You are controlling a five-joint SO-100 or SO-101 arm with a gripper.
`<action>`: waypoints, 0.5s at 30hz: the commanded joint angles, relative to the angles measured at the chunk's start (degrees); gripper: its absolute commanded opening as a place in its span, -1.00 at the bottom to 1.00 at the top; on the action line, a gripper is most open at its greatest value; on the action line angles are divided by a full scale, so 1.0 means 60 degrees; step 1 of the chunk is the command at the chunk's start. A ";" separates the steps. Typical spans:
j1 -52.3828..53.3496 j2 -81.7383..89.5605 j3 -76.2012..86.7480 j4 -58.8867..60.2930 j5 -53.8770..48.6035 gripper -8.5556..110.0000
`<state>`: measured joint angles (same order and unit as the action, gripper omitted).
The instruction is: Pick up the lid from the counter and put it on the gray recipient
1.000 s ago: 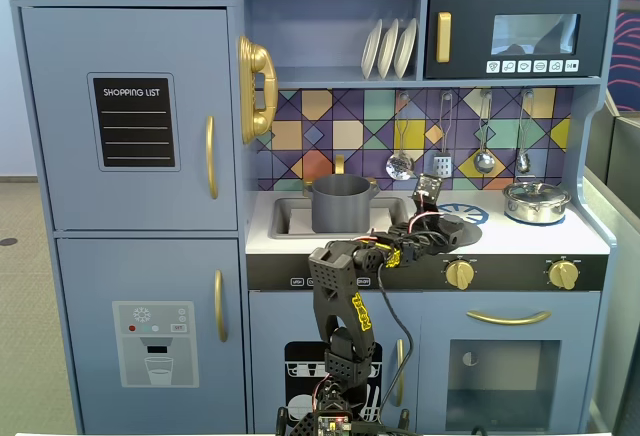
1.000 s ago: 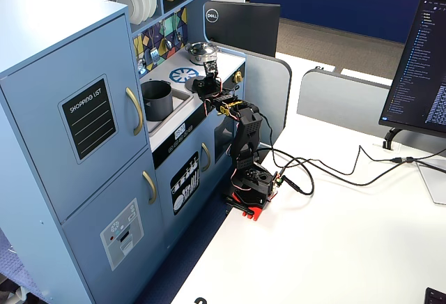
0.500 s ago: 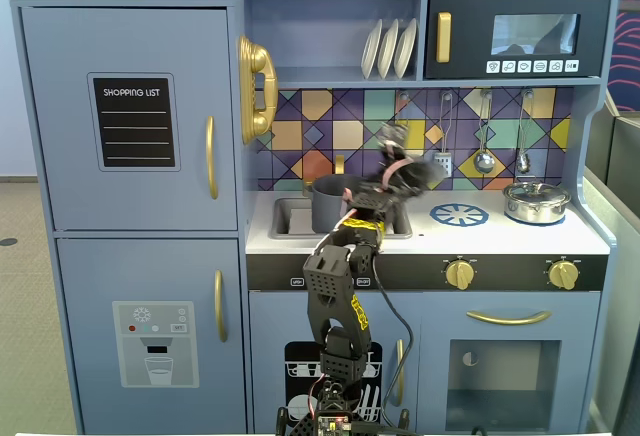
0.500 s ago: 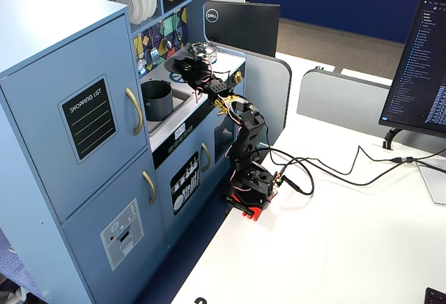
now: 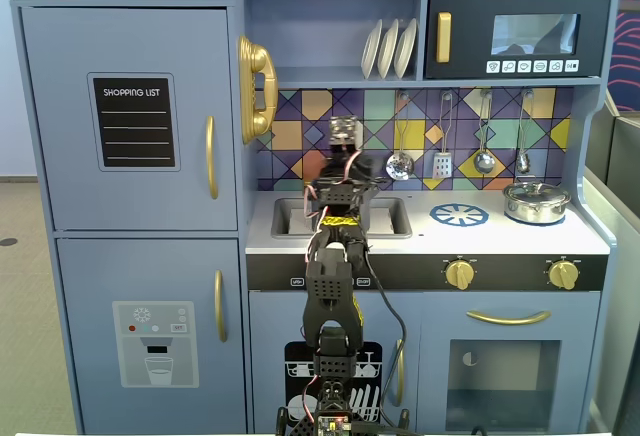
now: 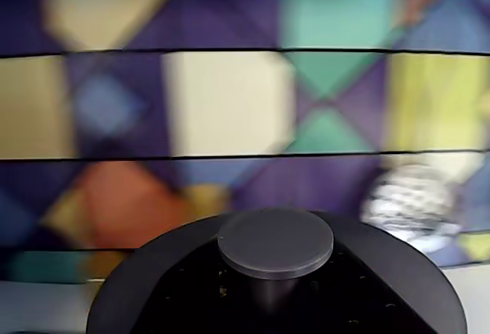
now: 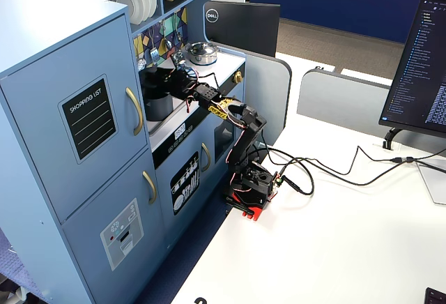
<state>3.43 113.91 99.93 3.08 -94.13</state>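
Observation:
The lid (image 6: 276, 242), a matte dark-gray disc with a round central knob, fills the bottom of the wrist view, in front of the coloured tile wall. My gripper (image 6: 276, 303) is shut around the knob's stem; its dark jaws show only as shadow under the knob. In a fixed view my gripper (image 7: 159, 75) holds the lid right over the gray recipient (image 7: 159, 105), a dark cylinder standing in the sink. I cannot tell whether the lid touches its rim. In the front fixed view my gripper (image 5: 340, 168) is over the sink and the arm partly hides the recipient.
A shiny silver pot (image 5: 537, 202) with its own lid stands on the right burner, also seen in the side fixed view (image 7: 203, 53). A blue-and-white burner circle (image 5: 459, 215) lies beside the sink (image 5: 290, 218). Utensils (image 5: 400, 164) hang on the tile wall behind.

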 commanded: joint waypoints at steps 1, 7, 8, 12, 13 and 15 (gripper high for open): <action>-0.0425 0.1069 0.0000 0.0278 0.0029 -0.86; -0.0483 0.1582 0.0601 0.0352 0.0000 -0.86; -0.0469 0.1641 0.0630 0.0425 0.0000 -0.86; -0.0366 0.1890 0.0923 0.0513 0.0029 -0.86; -0.0366 0.1948 0.0967 0.0527 0.0059 -0.86; -0.0337 0.2021 0.1069 0.0557 0.0132 -0.86</action>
<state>1.05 121.90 106.88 6.24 -94.13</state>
